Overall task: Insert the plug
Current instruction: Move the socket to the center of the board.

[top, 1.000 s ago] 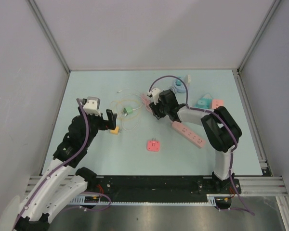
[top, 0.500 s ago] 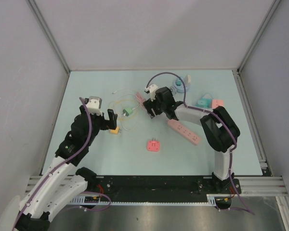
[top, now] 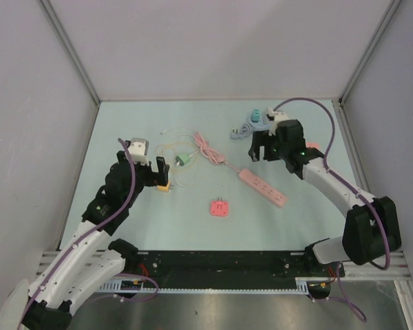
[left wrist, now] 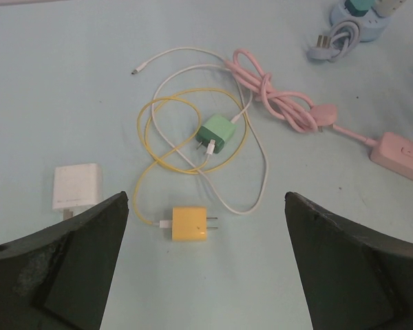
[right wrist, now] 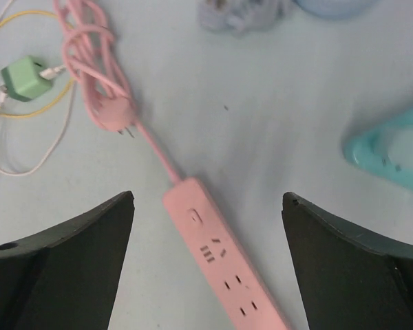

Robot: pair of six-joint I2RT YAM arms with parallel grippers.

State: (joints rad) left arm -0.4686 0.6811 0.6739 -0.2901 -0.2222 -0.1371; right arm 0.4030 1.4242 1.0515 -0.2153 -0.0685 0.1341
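Note:
A pink power strip [top: 263, 190] lies on the table right of the middle, its sockets facing up. My right gripper [top: 264, 150] hovers open just behind it, and in the right wrist view the strip [right wrist: 220, 261] runs between the open fingers of that gripper [right wrist: 206, 197]. The strip's pink cord is bundled, with its plug [right wrist: 117, 117] lying loose. My left gripper [left wrist: 205, 197] is open above a yellow charger plug [left wrist: 189, 223], prongs pointing right. A green charger [left wrist: 215, 133] and a white charger [left wrist: 76, 187] lie nearby. Both grippers hold nothing.
A pink cube adapter [top: 219, 207] sits near the front centre. A blue round socket with a grey coiled cord [top: 251, 124] lies at the back. A teal adapter [right wrist: 392, 148] is at the right. Yellow and white cables [left wrist: 193, 110] loop around the green charger. Walls enclose three sides.
My right arm swung from the pink cord bundle at the centre back toward the right, and its gripper opened, leaving cord and strip on the table. The left arm barely moved.

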